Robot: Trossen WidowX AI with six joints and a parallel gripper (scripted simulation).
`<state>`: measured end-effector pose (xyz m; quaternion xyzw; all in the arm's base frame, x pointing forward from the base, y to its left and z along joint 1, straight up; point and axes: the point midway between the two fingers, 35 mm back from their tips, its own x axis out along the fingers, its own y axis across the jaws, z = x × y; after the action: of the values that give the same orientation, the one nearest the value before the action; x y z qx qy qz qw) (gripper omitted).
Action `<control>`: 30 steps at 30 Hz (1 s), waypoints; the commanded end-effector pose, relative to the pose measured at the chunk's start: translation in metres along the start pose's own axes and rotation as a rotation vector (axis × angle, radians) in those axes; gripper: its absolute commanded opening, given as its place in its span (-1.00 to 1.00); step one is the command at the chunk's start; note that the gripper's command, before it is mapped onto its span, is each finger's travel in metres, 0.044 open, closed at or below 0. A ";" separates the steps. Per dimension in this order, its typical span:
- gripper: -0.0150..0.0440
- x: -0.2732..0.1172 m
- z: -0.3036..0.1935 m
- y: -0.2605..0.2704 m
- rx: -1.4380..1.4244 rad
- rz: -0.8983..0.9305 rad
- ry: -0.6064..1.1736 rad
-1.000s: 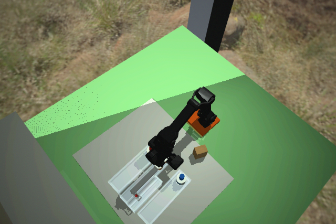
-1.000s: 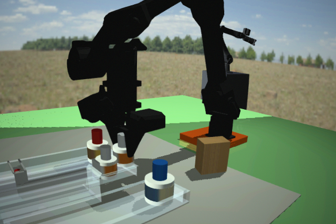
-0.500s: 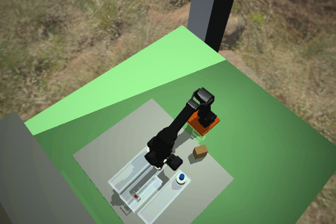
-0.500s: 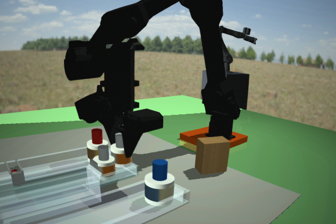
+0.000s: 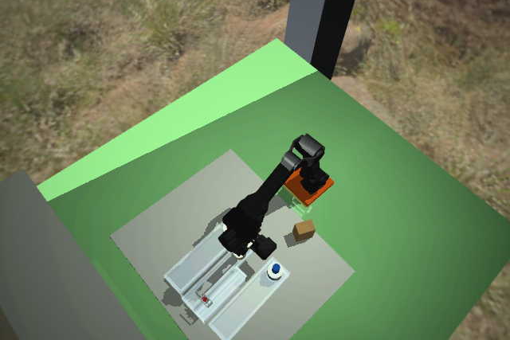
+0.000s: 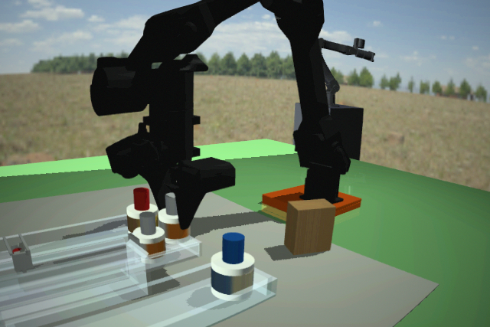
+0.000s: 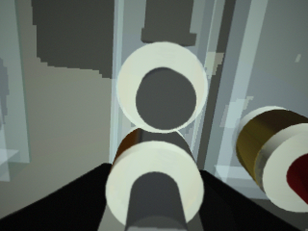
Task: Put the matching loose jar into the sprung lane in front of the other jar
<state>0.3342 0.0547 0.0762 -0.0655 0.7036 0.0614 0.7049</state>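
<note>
Counter (image 5: 370, 155) (image 6: 395, 216) is green and carries the whole layout. The black arm (image 5: 272, 188) (image 6: 312, 66) arches over it, with the tool (image 5: 247, 245) (image 6: 173, 216) (image 7: 154, 174) pointing down at the front of the lanes. A grey mat (image 5: 181, 205) (image 6: 356, 276) lies under the lanes.

Three clear lanes run side by side: the red jar's lane (image 5: 193, 258) (image 6: 59, 232), the middle lane (image 5: 245, 274) (image 6: 194, 247) (image 7: 115, 72), and the blue jar's lane (image 5: 247, 307) (image 6: 170, 307). The arm stands on an orange base plate (image 5: 327, 183) (image 6: 272, 198). Near it, a wooden block (image 5: 304, 230) (image 6: 310, 228) stands upright at the mat's edge.

The blue jar (image 5: 274, 271) (image 6: 232, 272) stands at the front end of its lane. The red jar (image 6: 142, 212) (image 7: 289, 159) is beside the grey-capped pair.

The tool is clamped on the new jar (image 5: 249, 244) (image 6: 174, 228) (image 7: 154, 188), one finger at each side. This jar has a grey cap and an orange label, and is at the front of the middle lane. Contact with the lane floor cannot be determined. The old jar (image 5: 238, 256) (image 6: 148, 242) (image 7: 162, 87), with matching cap and label, is directly behind it, farther along the lane. A small grey bracket (image 5: 204, 299) (image 6: 21, 258) with a red mark is well apart from both.
</note>
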 end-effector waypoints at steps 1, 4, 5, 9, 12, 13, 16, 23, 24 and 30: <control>-0.49 -0.004 0.008 0.001 0.005 0.004 -0.030; -0.49 -0.004 0.008 0.001 0.005 0.004 -0.030; -0.49 -0.004 0.008 0.001 0.005 0.004 -0.030; -0.49 -0.003 0.008 0.001 0.005 0.004 -0.030; -0.49 -0.003 0.008 0.001 0.005 0.004 -0.030; -0.49 -0.003 0.008 0.001 0.005 0.004 -0.030; -0.49 -0.003 0.008 0.001 0.005 0.004 -0.030; -0.49 -0.003 0.008 0.001 0.005 0.004 -0.030; -0.49 -0.003 0.008 0.001 0.005 0.004 -0.030; -0.49 -0.001 0.008 0.001 0.005 0.004 -0.030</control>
<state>0.3361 0.0551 0.0761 -0.0653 0.7021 0.0614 0.7064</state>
